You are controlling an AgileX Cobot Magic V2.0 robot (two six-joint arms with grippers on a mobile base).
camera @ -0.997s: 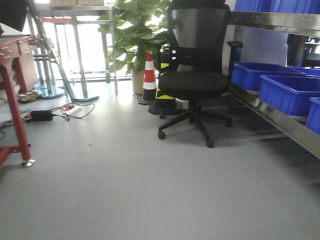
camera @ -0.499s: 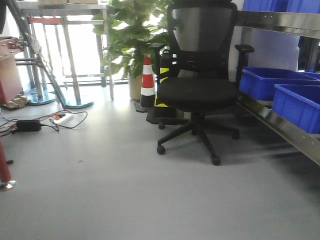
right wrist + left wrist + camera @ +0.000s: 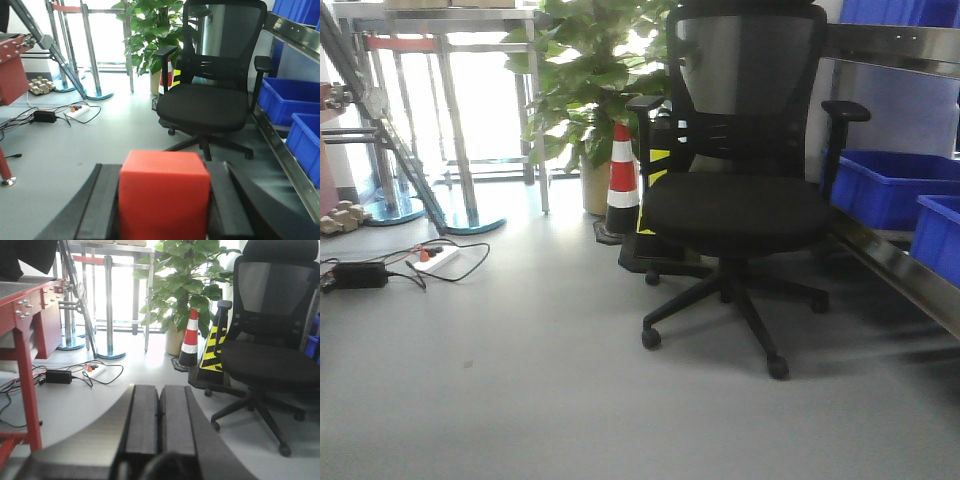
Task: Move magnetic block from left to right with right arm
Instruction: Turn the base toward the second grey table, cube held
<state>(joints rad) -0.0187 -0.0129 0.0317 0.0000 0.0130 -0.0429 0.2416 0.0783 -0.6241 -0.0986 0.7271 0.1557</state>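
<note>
Two black fingers of the right gripper (image 3: 163, 172) clamp the magnetic block (image 3: 164, 200) by its opposite flat sides, holding it in the air above the floor. The cube looks rigid, light and smooth, so a square, centred pinch on parallel faces suits it; a skewed hold may let it twist. The left gripper (image 3: 159, 412) is clenched on nothing. Compared with a second earlier, the office chair (image 3: 735, 205) looms larger and further right in the front view, and the red counter (image 3: 30, 302) has left that view.

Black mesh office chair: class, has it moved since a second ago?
Cannot tell: the black mesh office chair looms larger and further right, but the red-and-white traffic cone beside it grew too, so the camera likely advanced.
</note>
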